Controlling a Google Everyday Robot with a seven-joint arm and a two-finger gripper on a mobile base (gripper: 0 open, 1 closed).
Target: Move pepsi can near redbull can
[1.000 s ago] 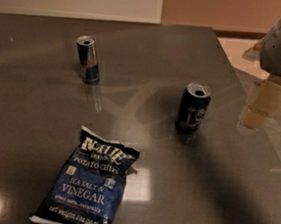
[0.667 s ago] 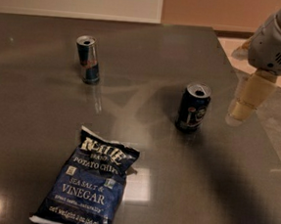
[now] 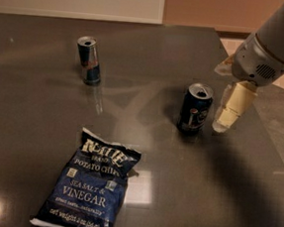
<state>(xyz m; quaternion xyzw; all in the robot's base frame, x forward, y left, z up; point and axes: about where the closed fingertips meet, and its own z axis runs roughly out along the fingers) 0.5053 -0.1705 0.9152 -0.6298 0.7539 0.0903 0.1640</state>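
Foreground: a crumpled dark blue foil bag of sea salt and vinegar potato chips [image 3: 90,185] lies flat on the dark grey polished worktop [image 3: 25,140], off the likely transfer path. Mid-distance: the wide navy pepsi can [image 3: 195,109], with a round red-white-blue logo and an opened silver top, stands upright. The cream-coloured gripper [image 3: 230,109] hangs just beside it, probably aligning for a grasp; it is spread wide open. Farther off, well apart, stands the slim blue-and-silver redbull can [image 3: 88,60].

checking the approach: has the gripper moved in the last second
Yes. The gripper has shifted left toward the pepsi can, which has stayed put, and now hangs close beside it.
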